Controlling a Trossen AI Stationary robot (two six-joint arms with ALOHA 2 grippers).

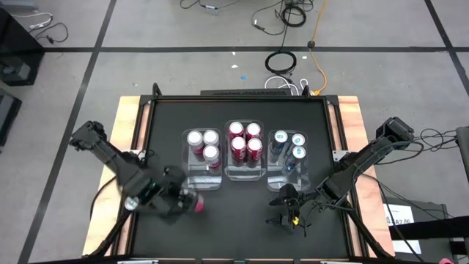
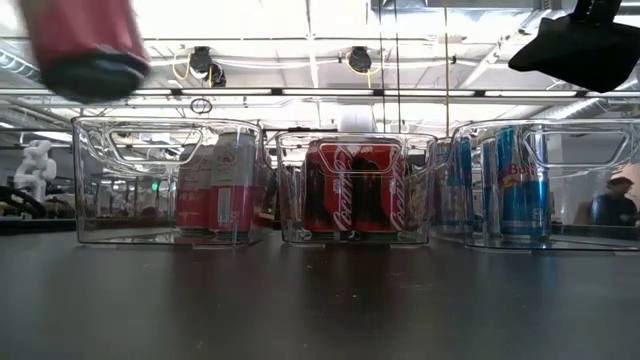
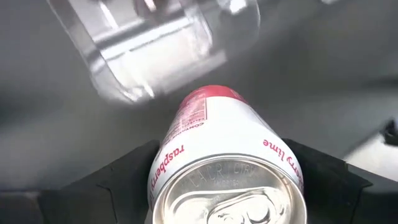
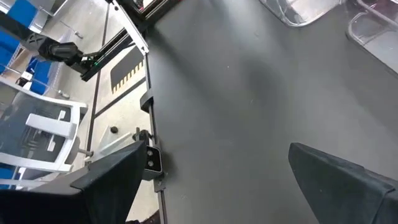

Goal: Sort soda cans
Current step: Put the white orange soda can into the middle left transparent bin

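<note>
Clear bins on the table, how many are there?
3, side by side in a row across the middle of the table: the left bin with pink-and-white cans, the middle bin with red cans, the right bin with blue cans. None seems hidden.

Looks like some kind of robotics lab or open workshop space. The black table (image 1: pixel 234 220) is sitting on a bare grey concrete floor (image 1: pixel 183 70) with dark tape lines running across it, and loose cables (image 1: pixel 282 62) are lying coiled just behind the table. Round black cord reels are hanging from exposed beams, with a white figure (image 2: pixel 38 160) (maybe another robot, can't tell) standing off in the background and a person (image 2: pixel 612 205) sitting far back.
</note>
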